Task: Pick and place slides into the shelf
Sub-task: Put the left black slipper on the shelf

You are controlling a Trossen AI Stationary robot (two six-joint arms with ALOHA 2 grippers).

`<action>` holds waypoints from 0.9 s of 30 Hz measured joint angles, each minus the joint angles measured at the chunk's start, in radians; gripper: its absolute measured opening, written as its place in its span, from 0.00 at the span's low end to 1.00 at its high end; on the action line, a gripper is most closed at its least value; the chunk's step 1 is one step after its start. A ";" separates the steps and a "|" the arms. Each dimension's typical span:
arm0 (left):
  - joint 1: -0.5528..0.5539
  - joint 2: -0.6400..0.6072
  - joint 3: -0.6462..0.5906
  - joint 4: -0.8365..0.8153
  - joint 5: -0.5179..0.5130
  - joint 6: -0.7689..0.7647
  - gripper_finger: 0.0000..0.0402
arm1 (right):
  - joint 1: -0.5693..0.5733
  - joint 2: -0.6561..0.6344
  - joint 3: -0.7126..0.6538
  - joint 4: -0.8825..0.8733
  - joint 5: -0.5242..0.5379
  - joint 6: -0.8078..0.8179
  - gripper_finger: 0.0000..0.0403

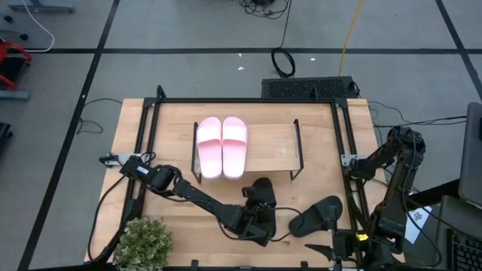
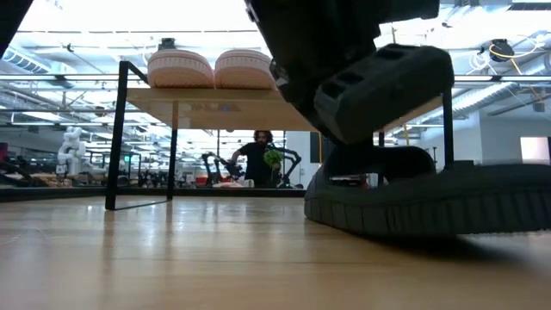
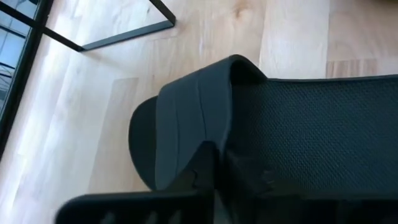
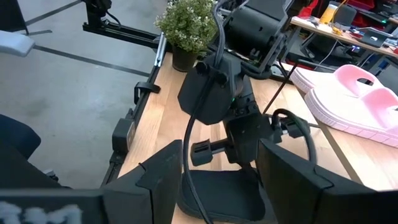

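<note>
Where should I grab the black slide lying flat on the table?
Pinch the wide strap from straight above, with one pincer finger slipped under it. The black slide lies sole-down, and its strap arches clear of the footbed.

Hidden beneath the left arm's wrist in the high view: part of one black slide point(image 1: 261, 190). Cut off at the left wrist picture's edge: that slide's sole. Small but clear enough to make out: the distant person point(image 2: 257, 160) beyond the shelf point(image 2: 215, 107).
</note>
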 joint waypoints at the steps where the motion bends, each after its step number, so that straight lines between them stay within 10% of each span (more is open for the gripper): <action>1: 0.000 0.000 0.000 0.000 0.000 0.002 0.02 | 0.000 0.000 0.000 0.001 0.000 0.000 0.49; 27: -0.089 -0.056 0.249 -0.167 -0.156 0.145 0.00 | 0.000 0.000 0.000 0.043 0.022 -0.049 0.49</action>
